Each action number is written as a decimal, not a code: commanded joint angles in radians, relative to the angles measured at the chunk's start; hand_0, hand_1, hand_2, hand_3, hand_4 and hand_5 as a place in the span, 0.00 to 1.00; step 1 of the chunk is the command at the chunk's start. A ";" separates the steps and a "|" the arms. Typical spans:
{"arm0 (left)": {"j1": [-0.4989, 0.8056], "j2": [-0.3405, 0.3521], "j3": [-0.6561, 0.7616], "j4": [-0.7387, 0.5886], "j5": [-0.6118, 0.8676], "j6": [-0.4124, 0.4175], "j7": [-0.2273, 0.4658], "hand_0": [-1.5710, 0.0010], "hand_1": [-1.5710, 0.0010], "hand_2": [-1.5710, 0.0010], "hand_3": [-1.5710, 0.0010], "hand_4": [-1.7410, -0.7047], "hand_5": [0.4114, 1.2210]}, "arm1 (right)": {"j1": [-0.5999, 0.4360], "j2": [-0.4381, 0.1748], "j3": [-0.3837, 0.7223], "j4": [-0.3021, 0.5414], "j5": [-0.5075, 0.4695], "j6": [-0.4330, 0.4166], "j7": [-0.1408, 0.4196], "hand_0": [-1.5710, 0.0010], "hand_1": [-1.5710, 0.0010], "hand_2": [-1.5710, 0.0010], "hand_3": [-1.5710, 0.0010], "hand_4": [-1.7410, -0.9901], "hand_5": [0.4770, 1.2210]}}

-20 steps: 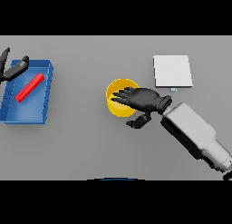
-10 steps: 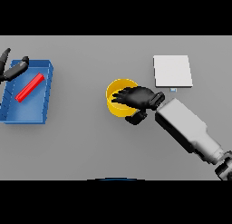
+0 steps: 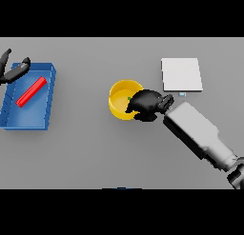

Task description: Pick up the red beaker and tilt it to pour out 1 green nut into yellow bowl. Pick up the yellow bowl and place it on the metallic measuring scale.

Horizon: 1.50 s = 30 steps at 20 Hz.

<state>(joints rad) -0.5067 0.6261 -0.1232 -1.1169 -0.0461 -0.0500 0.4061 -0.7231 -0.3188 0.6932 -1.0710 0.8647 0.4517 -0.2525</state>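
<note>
Right hand [image 3: 148, 104] curled over right rim of round yellow bowl [image 3: 122, 100], green nut [image 3: 128, 98] inside. Probably light, rigid, smooth; rim grip, kept level. Flat metallic measuring scale [image 3: 181, 74] far right.

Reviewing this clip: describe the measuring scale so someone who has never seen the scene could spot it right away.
On the grey table, look to the far right, beyond the robot's right hand, which is curled on the rim of the yellow bowl. The measuring scale lies there, apart from the bowl. It is the only flat, pale square plate, unlike the round bowl and the walled blue tray at the left.
</note>
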 commanded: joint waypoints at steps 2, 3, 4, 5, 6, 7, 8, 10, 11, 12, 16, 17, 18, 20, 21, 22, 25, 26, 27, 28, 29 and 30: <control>-0.002 0.005 0.001 0.000 0.000 -0.004 0.000 1.00 1.00 1.00 1.00 0.92 0.37 | -0.004 -0.002 0.003 -0.003 -0.006 0.017 0.012 0.10 0.10 0.16 0.28 0.07 0.95; -0.001 -0.001 0.000 -0.001 0.004 -0.005 0.001 1.00 1.00 1.00 1.00 0.92 0.37 | 0.003 -0.006 0.003 -0.019 -0.013 0.026 0.021 0.08 0.08 0.15 0.25 0.06 0.96; 0.006 -0.001 0.004 -0.010 0.010 -0.003 -0.005 1.00 1.00 1.00 1.00 0.92 0.37 | -0.001 -0.014 -0.003 -0.031 -0.022 0.035 0.015 0.06 0.06 0.14 0.25 0.05 0.97; 0.004 -0.002 0.002 -0.020 0.009 0.000 0.004 1.00 1.00 1.00 1.00 0.92 0.36 | 0.002 -0.026 -0.005 -0.051 -0.026 0.037 0.013 0.05 0.05 0.13 0.24 0.04 0.98; 0.013 0.002 0.001 -0.028 0.007 0.003 0.008 1.00 1.00 1.00 1.00 0.93 0.36 | -0.003 -0.029 -0.010 -0.055 -0.031 0.046 0.020 0.04 0.04 0.12 0.24 0.03 0.98; 0.020 0.004 -0.002 -0.035 0.005 0.004 0.012 1.00 1.00 1.00 1.00 0.93 0.36 | 0.004 -0.037 -0.016 -0.077 -0.038 0.055 0.037 0.03 0.03 0.10 0.25 0.02 0.98; 0.017 0.008 0.000 -0.026 0.002 0.004 0.009 1.00 1.00 1.00 1.00 0.93 0.36 | -0.004 -0.049 -0.024 -0.096 -0.046 0.070 0.040 0.02 0.03 0.08 0.25 0.02 0.99; 0.010 0.010 -0.005 -0.031 0.000 -0.002 0.012 1.00 1.00 1.00 1.00 0.94 0.37 | -0.012 -0.067 -0.039 -0.123 -0.060 0.095 0.056 0.02 0.02 0.07 0.26 0.01 0.99; 0.015 0.016 -0.004 -0.037 0.000 -0.005 0.013 1.00 1.00 1.00 1.00 0.94 0.36 | -0.010 -0.083 -0.049 -0.149 -0.070 0.111 0.065 0.01 0.01 0.06 0.26 0.01 0.99; 0.024 0.010 0.000 -0.047 0.010 -0.001 0.004 1.00 1.00 1.00 1.00 0.93 0.36 | -0.006 -0.093 -0.054 -0.171 -0.072 0.119 0.081 0.01 0.01 0.05 0.27 0.01 0.99; 0.004 0.002 0.011 -0.022 0.023 -0.005 0.021 1.00 1.00 1.00 1.00 0.91 0.36 | -0.002 -0.126 -0.078 -0.233 -0.076 0.140 0.144 0.00 0.00 0.06 0.24 0.00 1.00; 0.010 0.006 0.013 -0.025 0.027 -0.011 0.004 1.00 1.00 1.00 1.00 0.91 0.36 | -0.002 -0.129 -0.081 -0.246 -0.079 0.145 0.149 0.00 0.00 0.05 0.25 0.00 1.00; 0.006 0.008 0.013 -0.023 0.026 -0.014 0.007 1.00 1.00 1.00 1.00 0.91 0.36 | -0.001 -0.131 -0.088 -0.251 -0.081 0.142 0.154 0.00 0.00 0.04 0.25 0.00 1.00; 0.012 -0.001 0.010 -0.039 0.032 -0.010 0.007 1.00 1.00 1.00 1.00 0.90 0.36 | 0.001 -0.148 -0.113 -0.253 -0.089 0.147 0.185 0.03 0.00 0.03 0.25 0.00 1.00; 0.015 -0.001 0.010 -0.050 0.031 -0.002 0.016 1.00 1.00 1.00 1.00 0.90 0.37 | -0.005 -0.168 -0.127 -0.250 -0.090 0.141 0.178 0.02 0.00 0.05 0.24 0.00 1.00; 0.017 0.006 0.020 -0.048 0.040 -0.007 0.018 1.00 1.00 1.00 1.00 0.89 0.38 | -0.015 -0.185 -0.141 -0.243 -0.089 0.127 0.176 0.02 0.00 0.05 0.25 0.00 1.00; 0.023 0.005 0.019 -0.073 0.048 -0.005 0.048 1.00 1.00 1.00 1.00 0.87 0.40 | -0.036 -0.213 -0.178 -0.183 -0.087 0.061 0.151 0.01 0.00 0.03 0.26 0.00 1.00; 0.016 0.004 0.021 -0.071 0.050 -0.003 0.063 1.00 1.00 1.00 1.00 0.87 0.40 | -0.045 -0.211 -0.181 -0.157 -0.083 0.043 0.155 0.01 0.00 0.02 0.26 0.00 1.00; 0.018 0.007 0.026 -0.072 0.054 -0.004 0.067 1.00 1.00 1.00 1.00 0.87 0.40 | -0.055 -0.224 -0.192 -0.128 -0.080 0.026 0.138 0.01 0.00 0.02 0.27 0.00 1.00; 0.019 0.003 0.024 -0.075 0.055 -0.001 0.069 1.00 1.00 1.00 1.00 0.87 0.40 | -0.065 -0.228 -0.201 -0.101 -0.075 0.011 0.149 0.00 0.00 0.02 0.27 0.00 1.00; 0.030 0.003 0.023 -0.091 0.056 0.003 0.068 1.00 1.00 1.00 1.00 0.86 0.41 | -0.075 -0.231 -0.209 -0.068 -0.073 -0.011 0.141 0.00 0.00 0.01 0.27 0.00 1.00; 0.036 0.006 0.024 -0.094 0.055 0.006 0.071 1.00 1.00 1.00 1.00 0.86 0.42 | -0.085 -0.235 -0.218 -0.026 -0.071 -0.031 0.127 0.00 0.00 0.01 0.26 0.00 1.00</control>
<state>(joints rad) -0.4701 0.6324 -0.0990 -1.2111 0.0084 -0.0441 0.4775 -0.8083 -0.5543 0.4751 -1.0970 0.7948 0.4203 -0.1201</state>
